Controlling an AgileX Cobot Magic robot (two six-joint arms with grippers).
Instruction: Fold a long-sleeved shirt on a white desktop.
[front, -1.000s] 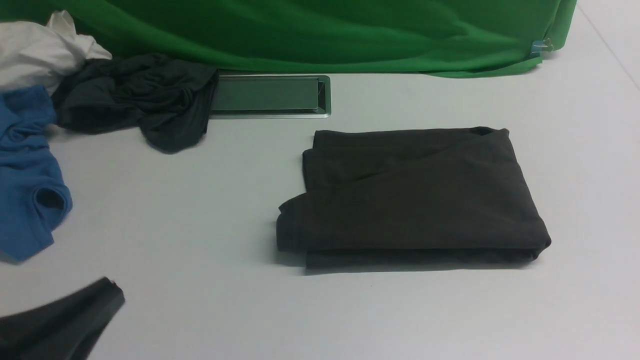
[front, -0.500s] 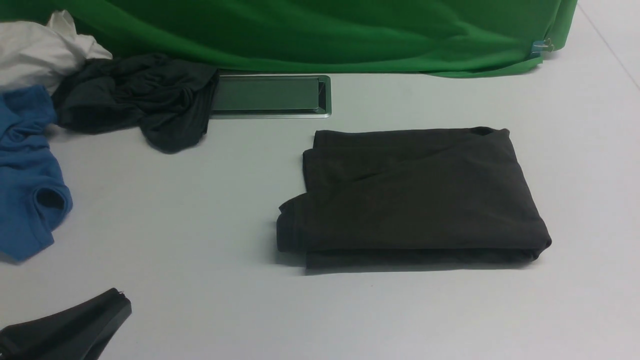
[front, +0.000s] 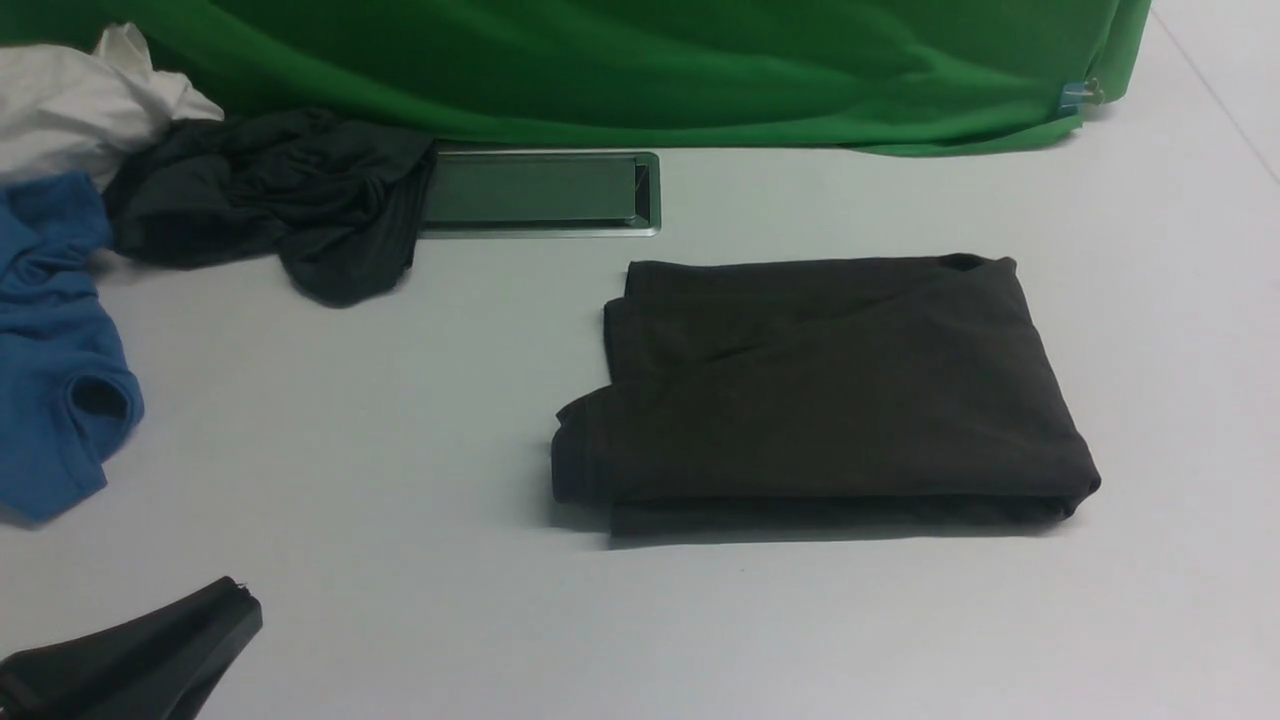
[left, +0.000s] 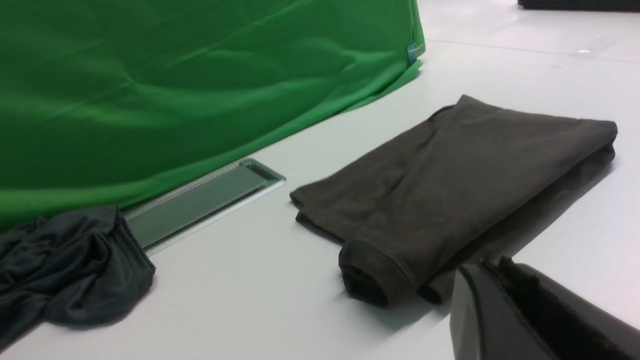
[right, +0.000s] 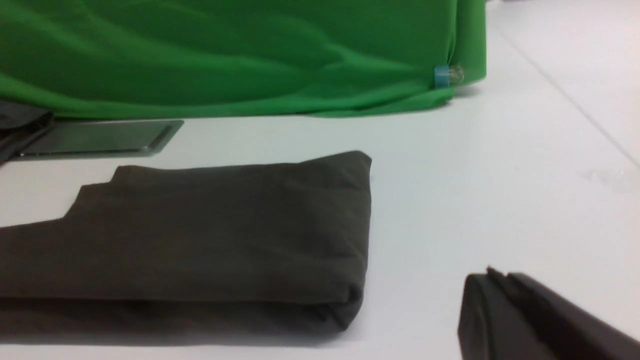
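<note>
The long-sleeved shirt (front: 830, 385) lies folded into a dark brownish-black rectangle on the white desktop (front: 400, 450), right of the middle. It also shows in the left wrist view as a folded shirt (left: 450, 185) and in the right wrist view (right: 210, 235). My left gripper (front: 235, 600) sits low at the near left, shut and empty, well apart from the shirt. In its own view the left gripper (left: 492, 265) has its jaws pressed together. My right gripper (right: 492, 277) is shut with nothing in it, beside the shirt's right edge; it is out of the front view.
A crumpled dark grey-teal garment (front: 270, 195), a blue shirt (front: 55, 350) and a white cloth (front: 80, 95) lie at the far left. A grey metal-framed hatch (front: 540, 190) is set into the desktop before the green backdrop (front: 640, 60).
My left gripper has shifted slightly right and lower at the near left corner. The folded shirt has not moved.
</note>
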